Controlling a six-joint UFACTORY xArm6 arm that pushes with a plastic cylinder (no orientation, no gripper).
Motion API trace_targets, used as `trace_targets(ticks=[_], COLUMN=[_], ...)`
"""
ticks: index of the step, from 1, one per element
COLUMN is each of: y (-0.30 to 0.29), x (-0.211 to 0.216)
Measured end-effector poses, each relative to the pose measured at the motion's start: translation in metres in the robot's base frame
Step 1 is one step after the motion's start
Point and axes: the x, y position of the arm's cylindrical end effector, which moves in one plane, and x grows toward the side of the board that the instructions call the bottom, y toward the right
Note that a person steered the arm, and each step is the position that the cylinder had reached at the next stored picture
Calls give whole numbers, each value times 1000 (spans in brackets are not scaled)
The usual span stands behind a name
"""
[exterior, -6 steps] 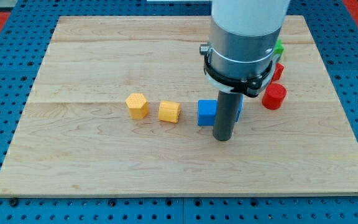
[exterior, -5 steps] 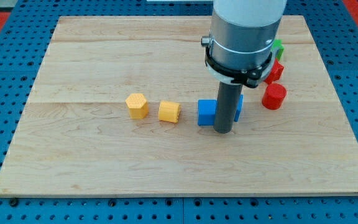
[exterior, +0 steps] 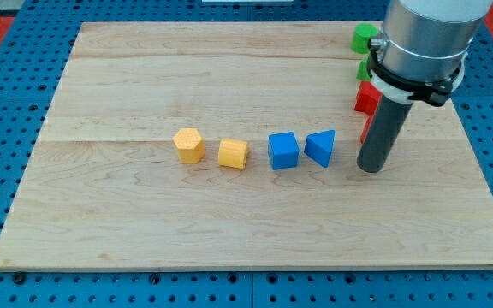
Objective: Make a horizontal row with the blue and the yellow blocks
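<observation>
Left to right near board centre: yellow hexagonal block (exterior: 189,145), yellow cylinder (exterior: 233,154), blue cube (exterior: 283,151), blue triangular block (exterior: 321,147), roughly level. My tip (exterior: 371,168) sits just right, apart, no fingers, gripping nothing. Only light nudges to even gaps; avoid red blocks (exterior: 367,97) behind.

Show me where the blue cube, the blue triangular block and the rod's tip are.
blue cube (exterior: 283,151), camera view, front face.
blue triangular block (exterior: 320,147), camera view, front face.
my tip (exterior: 371,168), camera view, rod's lower end.
</observation>
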Motion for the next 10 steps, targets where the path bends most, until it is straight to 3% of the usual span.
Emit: trace_targets(ticks=[2,3,5,8,10], y=[-39,-65,-189,-178,-171], x=[0,21,17,0,38])
